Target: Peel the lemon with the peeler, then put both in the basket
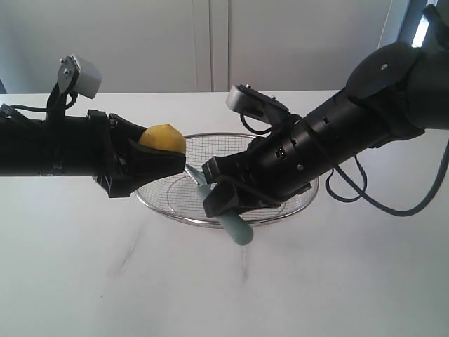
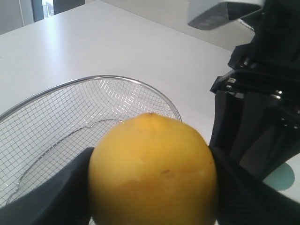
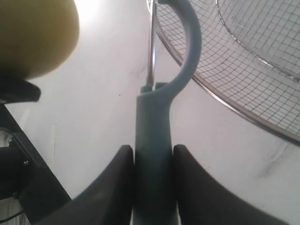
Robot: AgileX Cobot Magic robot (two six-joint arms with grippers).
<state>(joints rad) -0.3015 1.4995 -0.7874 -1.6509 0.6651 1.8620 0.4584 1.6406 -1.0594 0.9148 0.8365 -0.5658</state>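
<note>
Exterior view first: the left tool [image 1: 160,163] is pinching the lemon [image 1: 163,137], holding it off the white surface [image 1: 98,281] just over the left rim of the wire-mesh basket [image 1: 210,149]. The basket sits about midway between the surface's left and right edges. The right tool [image 1: 221,196] is clamped on the peeler [image 1: 238,230], teal handle poking toward the near edge, blade head aimed up at the lemon. Whether blade meets peel here, I cannot tell. First worry: only a small crown of fruit shows above the dark fingers, so a stroke could run the blade into the left tool instead of the peel.

Over to the left wrist view: the lemon [image 2: 152,173] is wedged between two fingers [image 2: 51,197], with the basket rim [image 2: 101,78] beyond. It's smooth and round and gripped on two sides only. A sideways shove from the blade could roll it or squirt it loose, down into the mesh or onto the surface.

Right wrist view: the fingers [image 3: 112,187] squeeze the peeler handle [image 3: 152,140] low down. The blade head is far out front, apart from the lemon [image 3: 33,37]. That's a long lever; pressure at the blade could twist the slim handle in the grip, and the cut would skate off.
</note>
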